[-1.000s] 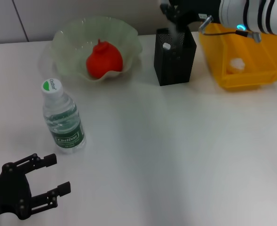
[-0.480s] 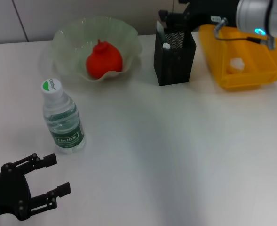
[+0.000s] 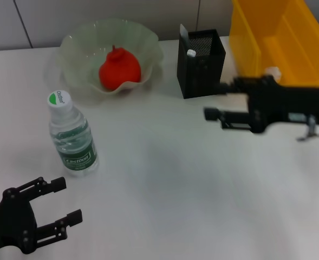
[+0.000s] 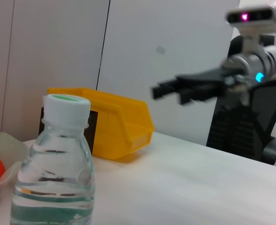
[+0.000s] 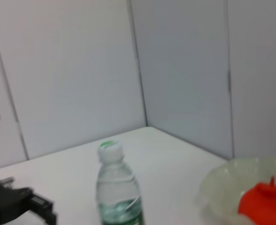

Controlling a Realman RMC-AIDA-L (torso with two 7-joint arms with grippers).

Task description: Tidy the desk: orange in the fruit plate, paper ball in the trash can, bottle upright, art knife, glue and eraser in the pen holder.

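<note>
The right hand [image 3: 216, 101] hovered empty, fingers spread, apparently clear of the pen holder [image 3: 201, 64]; retract level, avoiding contact.

Red-orange orange [image 3: 119, 69], pale green fruit plate [image 3: 78, 46], yellow trash can [image 3: 256, 38].

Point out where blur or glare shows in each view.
Head view: the right gripper is smeared and the table shows only a soft sheen. Left wrist view: the bottle up close is soft and that far gripper is blurred. Right wrist view: the orange and plate are out of focus.
</note>
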